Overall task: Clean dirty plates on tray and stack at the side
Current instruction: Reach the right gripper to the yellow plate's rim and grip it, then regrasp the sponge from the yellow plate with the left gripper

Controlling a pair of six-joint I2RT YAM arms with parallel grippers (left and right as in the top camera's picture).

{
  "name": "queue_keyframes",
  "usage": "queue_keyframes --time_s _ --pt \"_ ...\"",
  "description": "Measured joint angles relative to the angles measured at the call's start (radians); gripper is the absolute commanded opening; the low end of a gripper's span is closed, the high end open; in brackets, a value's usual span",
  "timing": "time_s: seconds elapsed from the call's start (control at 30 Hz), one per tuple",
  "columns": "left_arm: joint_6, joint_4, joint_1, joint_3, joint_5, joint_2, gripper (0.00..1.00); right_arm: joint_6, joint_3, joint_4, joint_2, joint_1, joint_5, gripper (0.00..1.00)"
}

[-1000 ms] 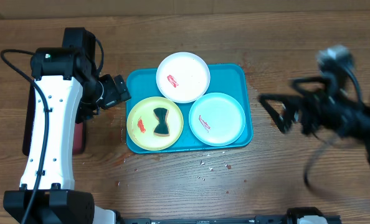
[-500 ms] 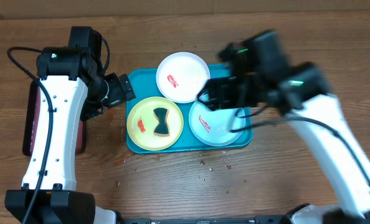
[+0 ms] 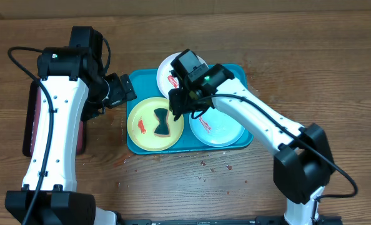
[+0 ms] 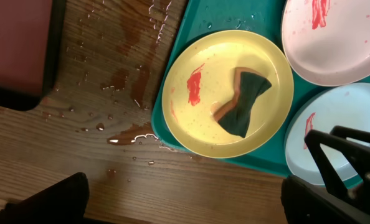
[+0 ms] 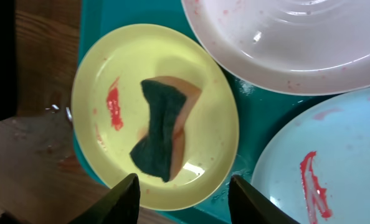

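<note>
Sponge [image 5: 160,134], bow-shaped, perhaps wet, lies on glossy yellow plate [image 5: 129,62].

Robot lab bench, not a kitchen. Wood-grain surface [image 3: 310,50], two white-and-black arms with bases at the near edge: left arm [image 3: 51,137], right arm [image 3: 260,119]. Loose black cable [image 3: 17,59] hangs off the left one. Props look staged: turquoise tray [image 3: 240,74], small plastic plates [image 3: 226,128], sponge [image 3: 162,122], water puddle [image 4: 129,134] on bare wood.

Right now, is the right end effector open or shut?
Partly open: the right end effector has fingers partway apart, yellow plate showing between.
</note>
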Motion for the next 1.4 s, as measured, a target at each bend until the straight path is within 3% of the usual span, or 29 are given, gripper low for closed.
queue_keyframes --time_s 0.5,0.93,1.1,1.4 --pt "0.031 0.055 0.000 -0.070 0.000 0.000 0.99 0.000 0.000 0.088 0.157 -0.002 0.043 0.46" --pt "0.113 0.148 0.000 -0.145 0.086 0.000 0.91 0.000 -0.005 0.122 0.180 0.000 0.071 0.41" --pt "0.116 0.182 0.000 -0.166 0.096 0.000 0.76 0.000 -0.019 0.124 0.216 0.000 0.077 0.34" --pt "0.132 0.277 0.000 -0.294 0.128 0.004 0.68 0.000 -0.019 0.089 0.217 0.000 0.079 0.24"
